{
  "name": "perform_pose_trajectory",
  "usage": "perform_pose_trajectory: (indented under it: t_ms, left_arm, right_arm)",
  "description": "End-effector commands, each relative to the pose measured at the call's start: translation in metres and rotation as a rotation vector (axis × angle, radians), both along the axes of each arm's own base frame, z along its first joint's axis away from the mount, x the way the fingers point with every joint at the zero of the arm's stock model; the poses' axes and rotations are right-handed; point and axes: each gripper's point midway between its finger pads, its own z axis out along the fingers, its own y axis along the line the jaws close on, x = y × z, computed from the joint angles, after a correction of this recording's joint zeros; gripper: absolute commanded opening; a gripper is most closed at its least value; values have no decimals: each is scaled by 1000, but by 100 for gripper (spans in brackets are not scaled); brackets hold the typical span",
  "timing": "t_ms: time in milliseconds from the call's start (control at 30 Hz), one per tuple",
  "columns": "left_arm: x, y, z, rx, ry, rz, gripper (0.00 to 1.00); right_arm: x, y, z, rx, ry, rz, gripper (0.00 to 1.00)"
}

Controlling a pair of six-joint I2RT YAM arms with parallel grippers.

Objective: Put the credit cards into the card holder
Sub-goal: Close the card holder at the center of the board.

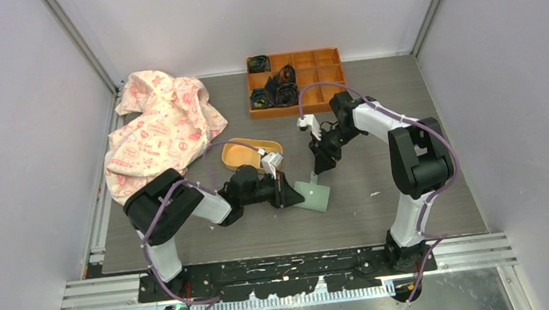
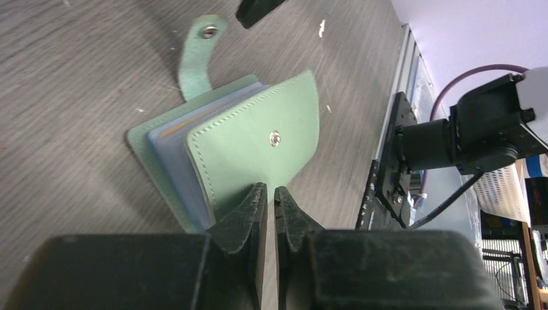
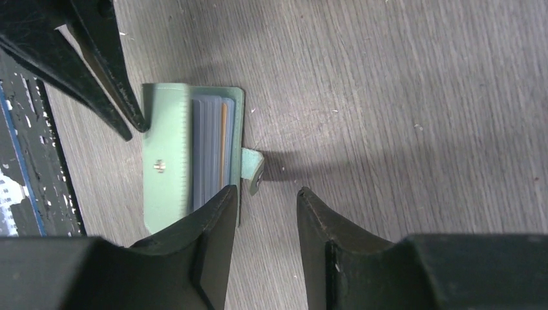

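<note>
Mint-green leather is seen near the middle of the grey table (image 1: 355, 216), where the card holder (image 1: 314, 195) lies open between the two arms. Its front cover (image 2: 258, 145) is raised off a stack of clear sleeves (image 3: 207, 148), and the orange edge of one of the credit cards (image 3: 223, 139) is seen tucked among them. The strap (image 3: 253, 169) with its round snap is stretched out from the holder's far side.

The left gripper (image 2: 270, 188) is set at the holder's left side, its fingers drawn in to a narrow slit right at the free edge of the cover; whether that edge is pinched cannot be told. The right gripper (image 3: 266, 192) is held over the far edge, its fingers partly spread with nothing gripped between them, and the strap lies just off the tips.

An orange tray (image 1: 321, 77) holding dark rolled items (image 1: 280, 89) is placed at the far edge. A yellow-orange dish (image 1: 239, 152) is found just beyond the left gripper, and a pink patterned cloth (image 1: 160, 124) is heaped at the far left.
</note>
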Motion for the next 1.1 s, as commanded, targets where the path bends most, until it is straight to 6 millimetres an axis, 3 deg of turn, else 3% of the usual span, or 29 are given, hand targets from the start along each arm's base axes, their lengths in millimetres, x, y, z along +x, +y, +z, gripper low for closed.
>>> perform_pose_trajectory:
  t_ms: [0, 333, 700, 1067]
  left_arm:
    - [14, -5, 3, -17, -10, 10, 9]
    - [17, 4, -12, 13, 35, 44, 4]
    - [16, 5, -16, 12, 55, 47, 3]
    - [15, 5, -17, 12, 64, 46, 3]
  right_arm:
    - [3, 5, 3, -25, -11, 20, 44]
    - [2, 9, -3, -63, -15, 32, 38]
    - [1, 11, 0, -66, -14, 45, 20]
    - [0, 13, 1, -71, -15, 53, 17]
